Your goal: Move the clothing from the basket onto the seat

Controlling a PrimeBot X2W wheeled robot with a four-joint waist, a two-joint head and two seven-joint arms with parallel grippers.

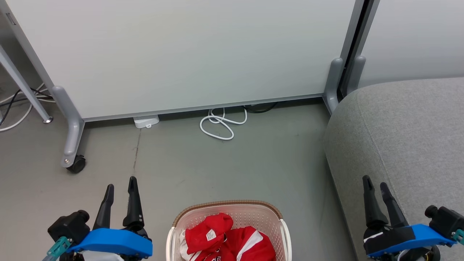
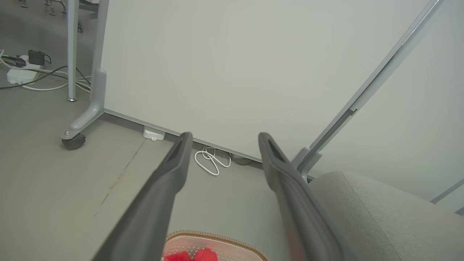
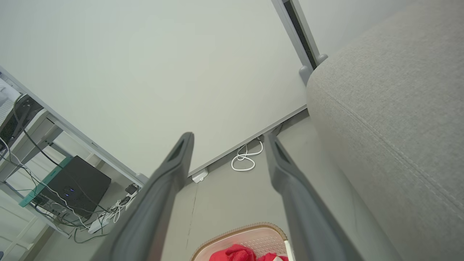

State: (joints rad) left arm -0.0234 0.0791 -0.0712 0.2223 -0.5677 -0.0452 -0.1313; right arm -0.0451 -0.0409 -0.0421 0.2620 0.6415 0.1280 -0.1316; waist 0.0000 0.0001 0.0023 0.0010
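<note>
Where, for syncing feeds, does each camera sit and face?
Head view: on the head, looking down at the cream perforated plastic basket holding red clothing; left hand and right hand, open.
Left wrist view: along its dark fingers toward the white panel.
Right wrist view: along its fingers, beside the grey woven-fabric sofa.
All share the coiled white cable.

The clothing (image 1: 232, 237) lies in the basket (image 1: 228, 207) on the floor (image 1: 224, 166), left of the seat (image 1: 406, 130).

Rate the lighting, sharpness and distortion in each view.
Head view: even, soft light, no glare, sharp; the basket is cut by the bottom edge. Left wrist view: left gripper fingers soft-edged, partition edges slanting. Right wrist view: scene tilted, sofa weave crisp.
</note>
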